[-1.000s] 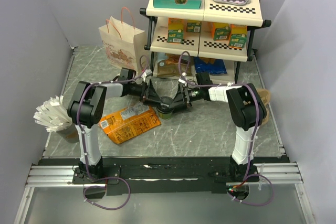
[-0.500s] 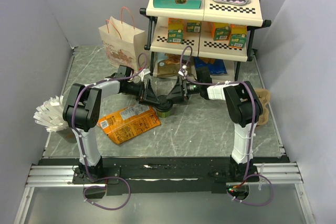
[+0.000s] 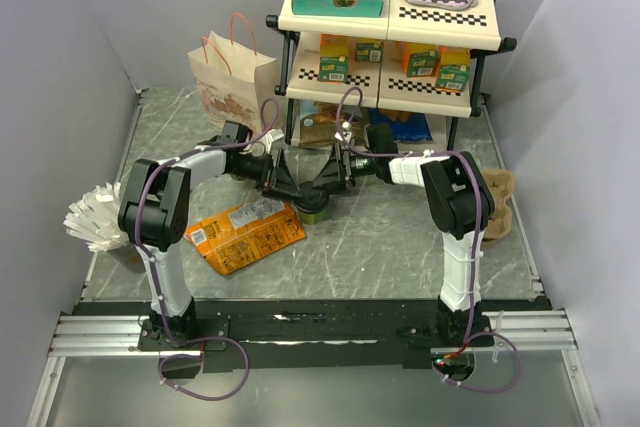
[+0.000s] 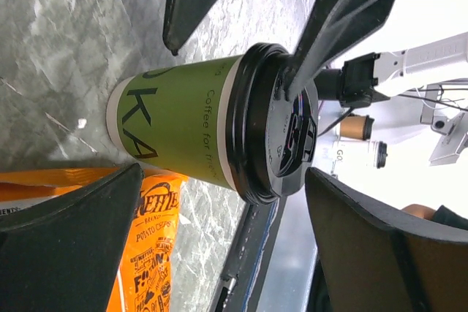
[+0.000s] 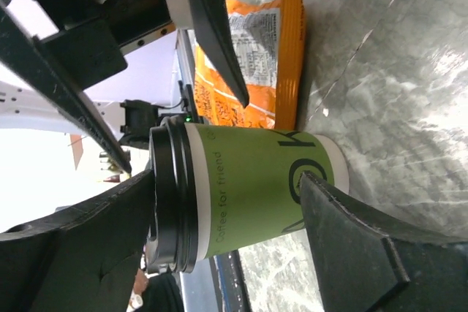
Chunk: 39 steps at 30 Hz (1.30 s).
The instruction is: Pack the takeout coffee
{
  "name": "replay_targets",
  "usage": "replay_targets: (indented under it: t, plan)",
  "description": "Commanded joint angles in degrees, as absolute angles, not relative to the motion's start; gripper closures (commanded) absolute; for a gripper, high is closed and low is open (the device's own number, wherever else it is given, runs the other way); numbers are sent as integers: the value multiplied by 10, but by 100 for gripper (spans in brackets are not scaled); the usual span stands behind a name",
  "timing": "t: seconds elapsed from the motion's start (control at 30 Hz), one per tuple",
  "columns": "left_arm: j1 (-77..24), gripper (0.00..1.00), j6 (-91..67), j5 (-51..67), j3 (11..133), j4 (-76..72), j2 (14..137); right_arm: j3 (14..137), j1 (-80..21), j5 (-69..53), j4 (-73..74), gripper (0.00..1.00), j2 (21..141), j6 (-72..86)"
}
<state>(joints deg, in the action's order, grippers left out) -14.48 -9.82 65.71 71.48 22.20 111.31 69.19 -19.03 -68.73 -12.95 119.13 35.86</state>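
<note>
On the grey marble table (image 3: 400,237), about midway between the two arms, stands one green coffee cup (image 3: 315,205) with one black lid (image 4: 274,126), upright. The left claw (image 3: 293,187) and the right claw (image 3: 328,185) meet at it from opposite sides. Each has its two fingers spread wide, and neither is pinching the cup. In the left wrist view, one finger of the right claw crosses over the lid, though I cannot tell whether it touches. Both arms reach forward from their bases and bend inward, with the forearms low and nearly level. One orange chip bag (image 3: 245,232) lies flat just beside the cup on the left. One paper bag (image 3: 232,87) stands further back on the left, next to one three-tier shelf rack (image 3: 390,17).
</note>
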Motion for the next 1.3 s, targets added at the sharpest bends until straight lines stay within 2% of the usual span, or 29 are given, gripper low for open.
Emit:
replay_targets:
  t: [0.0,0.17,0.53,0.67,0.87,0.97,1.0,1.07,1.27]
  plan:
    - [-151,1,-71,660,714,238,1085,730,-193,-657,-66,16,1210,329]
    - [-155,1,-76,632,702,221,1113,731,-195,-641,-30,19,1221,316]
    - [-156,8,-98,467,697,219,1169,726,-190,-589,54,25,1250,296]
    - [-156,8,-101,445,695,221,1179,739,-190,-551,101,27,1252,274]
    - [-159,8,-91,446,707,231,1185,741,-190,-557,103,27,1254,273]
    - [-156,6,-67,539,716,229,1164,732,-189,-619,42,23,1232,273]
    - [-156,4,-63,563,719,222,1145,725,-187,-654,-24,21,1221,285]
    - [-156,3,-66,621,740,213,1133,692,-187,-683,-102,14,1186,308]
    - [-156,2,-33,674,807,269,1136,655,-182,-746,-291,4,1157,430]
